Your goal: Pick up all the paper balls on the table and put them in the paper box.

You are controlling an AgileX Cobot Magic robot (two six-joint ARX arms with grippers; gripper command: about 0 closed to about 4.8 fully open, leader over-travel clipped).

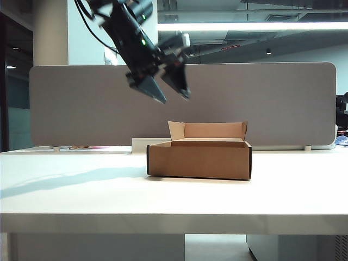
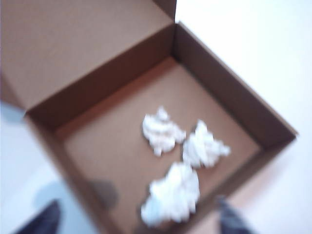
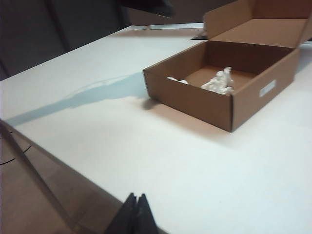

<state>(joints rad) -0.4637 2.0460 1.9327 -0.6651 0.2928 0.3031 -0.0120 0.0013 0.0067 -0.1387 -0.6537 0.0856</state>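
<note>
You have three paper balls (image 2: 171, 193) lying inside the paper box (image 1: 199, 159), and the counter (image 1: 81, 190) around it shows none. Your left end effector (image 1: 168, 87) hangs spread and empty above the box; the right end effector (image 3: 134, 214) sits closed, well clear.

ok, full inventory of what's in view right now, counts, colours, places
paper balls: three, white, on the floor of the paper box
paper box: one, brown, lid flap up, middle of the table
table: one, white
divider panel: one, grey, behind the table
white block: one, behind the box, against the panel
left gripper: black, open, empty, in the air above the box's left side
right gripper: black, shut, off the table's edge, away from the box
</note>
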